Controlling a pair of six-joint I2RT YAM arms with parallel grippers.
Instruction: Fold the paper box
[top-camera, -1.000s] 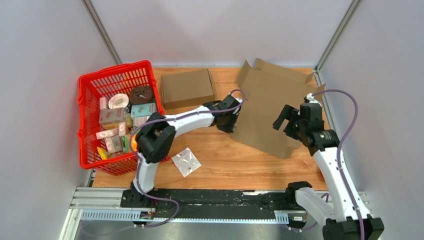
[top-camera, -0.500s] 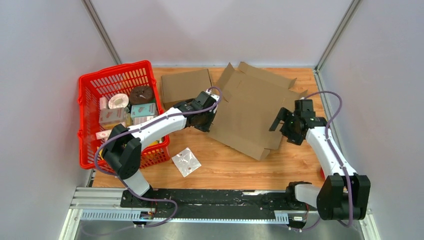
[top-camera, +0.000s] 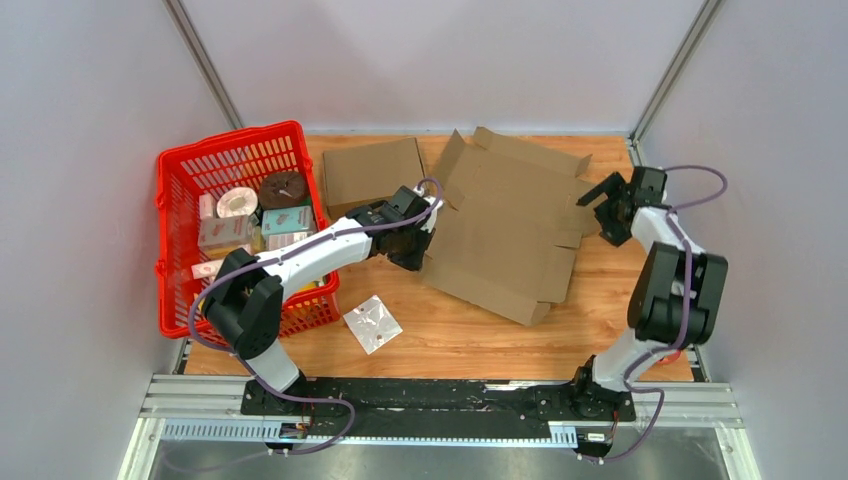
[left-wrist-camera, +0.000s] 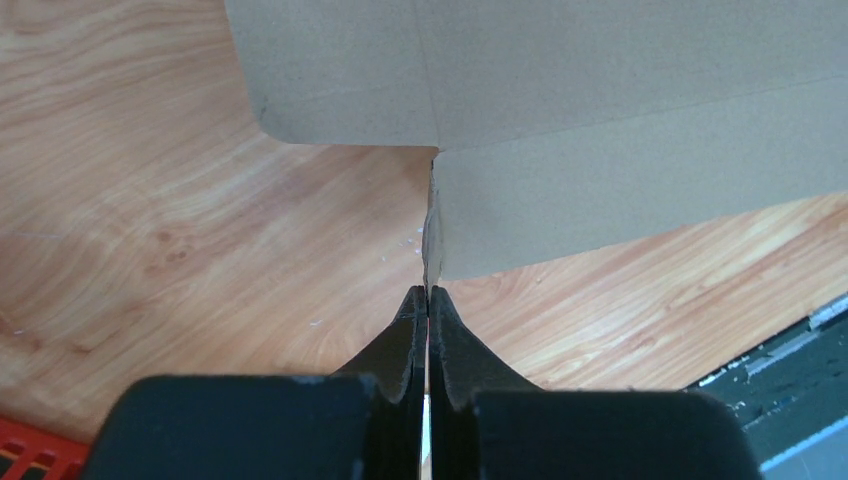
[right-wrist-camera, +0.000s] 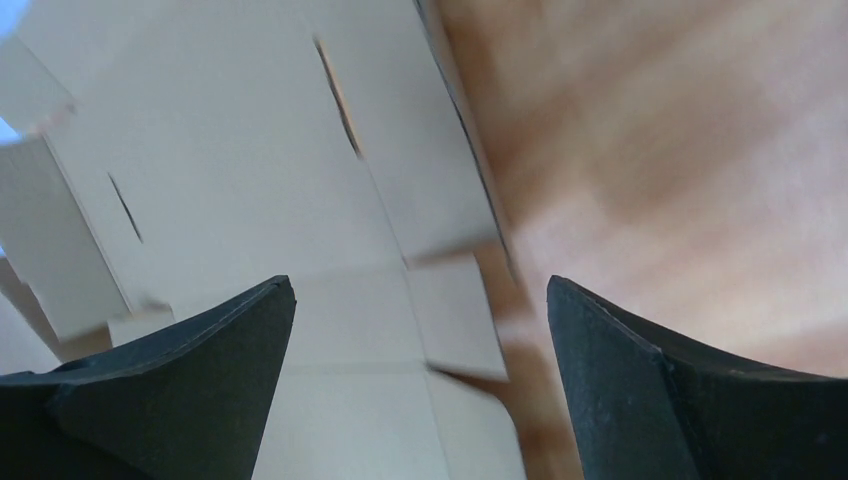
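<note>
**Two arms at the unfolded box: one small left flap raised**

We judge the task to be at its opening step. The flat cardboard box (top-camera: 505, 235) lies unfolded on the worktop (top-camera: 450, 335), in the far right quarter. Its far flaps are close to the far edge, and its near corner points toward the middle of the near edge. Most panels appear to lie level or nearly so.

The left gripper (top-camera: 415, 240) is at the sheet's left edge. In the left wrist view its fingers (left-wrist-camera: 410, 330) are pressed together on a thin cardboard edge, at the slit where two flaps meet. The right gripper (top-camera: 612, 200) is near the far right corner, just beside the sheet's right flaps. Its fingers (right-wrist-camera: 230, 350) are spread wide with nothing between them. It is not touching the cardboard.

The next move calls for the right gripper to engage a right-hand flap after the left gripper lets go of the sheet. The panel can then be turned up along a score line. The blur in the right wrist view leaves the exact flap edge uncertain.

Clearances:
- Far left: a closed cardboard box (top-camera: 373, 175) sits just beside the sheet's far left flap.
- Left edge: the red basket (top-camera: 170, 250) is well apart from the sheet.
- Near edge: bare wood is open between the silver pouch (top-camera: 372, 323) and the right edge. This is the best room for sliding the sheet.
- Right edge: the side wall (top-camera: 760, 200) stands close behind the right arm, so its swing is limited there.
</note>
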